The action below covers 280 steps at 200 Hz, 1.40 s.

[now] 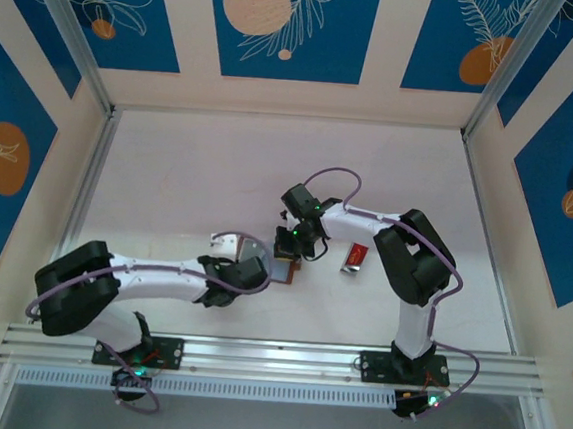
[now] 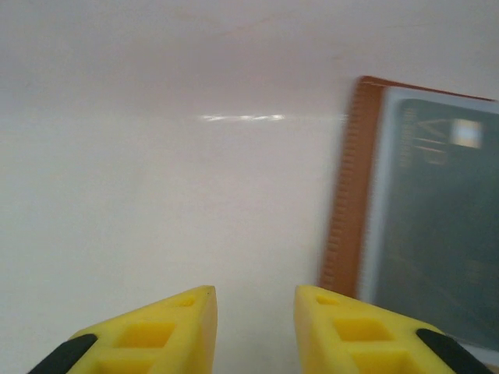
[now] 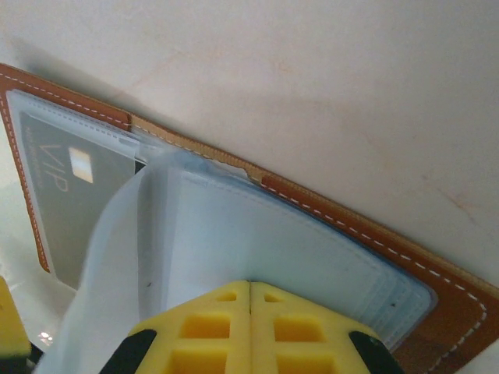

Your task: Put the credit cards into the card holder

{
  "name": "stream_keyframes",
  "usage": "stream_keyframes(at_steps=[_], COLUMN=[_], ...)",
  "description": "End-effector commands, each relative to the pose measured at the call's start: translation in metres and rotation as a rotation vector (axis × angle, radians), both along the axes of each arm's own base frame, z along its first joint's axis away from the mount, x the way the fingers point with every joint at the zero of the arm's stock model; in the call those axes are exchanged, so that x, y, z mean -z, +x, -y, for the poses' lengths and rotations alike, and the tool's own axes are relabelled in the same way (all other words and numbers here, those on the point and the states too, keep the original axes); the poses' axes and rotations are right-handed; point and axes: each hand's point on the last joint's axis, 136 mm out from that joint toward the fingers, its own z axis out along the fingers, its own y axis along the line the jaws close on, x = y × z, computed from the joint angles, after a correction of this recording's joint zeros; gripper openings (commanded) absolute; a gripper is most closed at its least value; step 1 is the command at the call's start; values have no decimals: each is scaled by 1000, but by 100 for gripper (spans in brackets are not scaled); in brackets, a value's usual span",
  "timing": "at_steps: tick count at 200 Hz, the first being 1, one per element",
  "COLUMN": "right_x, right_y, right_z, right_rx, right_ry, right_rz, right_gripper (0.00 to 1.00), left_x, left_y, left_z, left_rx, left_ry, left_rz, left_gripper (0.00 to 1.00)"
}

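On the white table (image 1: 189,186) the holder (image 3: 460,319) lies open near the middle. Above its clear sleeves my right pincer (image 3: 249,290) is clenched, and my left pincer (image 2: 255,300) stands released beside it, gripping nothing. A grey VIP card (image 3: 70,202) sits in one sleeve, and a red card (image 1: 356,258) lies on the table nearby.

Holder (image 1: 283,271) lies open on table (image 1: 169,184), mid-front. 1 card (image 3: 66,195) sits in a pocket; other cards (image 1: 355,258) lie to its right, apart.

I'm seeing the card holder (image 3: 452,333) showing reddish-brown with pale stitching, 1 grey card (image 3: 64,195) bearing pale lettering, the right gripper (image 3: 249,290) showing yellow, and blue walls (image 1: 292,34) carrying orange discs.
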Motion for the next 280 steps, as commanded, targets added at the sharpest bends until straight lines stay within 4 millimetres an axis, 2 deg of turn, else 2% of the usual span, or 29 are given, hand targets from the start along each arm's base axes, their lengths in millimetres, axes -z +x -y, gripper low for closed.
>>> stream_keyframes(at_steps=[1, 39, 61, 112, 147, 187, 222, 280], right_x=[17, 8, -5, -21, -10, 3, 13, 13], right_y=[-13, -10, -7, 6, 9, 12, 10, 10], right_z=[17, 9, -3, -31, -55, -71, -67, -58], right_rx=[1, -22, -45, -98, -132, -144, -131, -113], right_ry=[-75, -56, -39, -28, -14, 7, 14, 56], right_rz=[-49, -33, -6, 31, 2, -24, -64, -101], right_gripper=[4, 3, 3, 4, 4, 4, 4, 4], left_x=[-13, -58, -73, -76, -80, -64, -45, -7], left_y=[-2, 6, 8, 5, 4, 9, 19, 33], left_z=[-13, 15, 14, 4, 8, 38, 61, 57], left_rx=[-21, 155, 154, 138, 179, 289, 330, 264], left_ry=[-20, -112, -92, -146, -162, -205, -228, -221], left_rz=[7, 77, 82, 38, 22, -32, -69, -125], left_gripper=[31, 31, 33, 32, 33, 33, 33, 24])
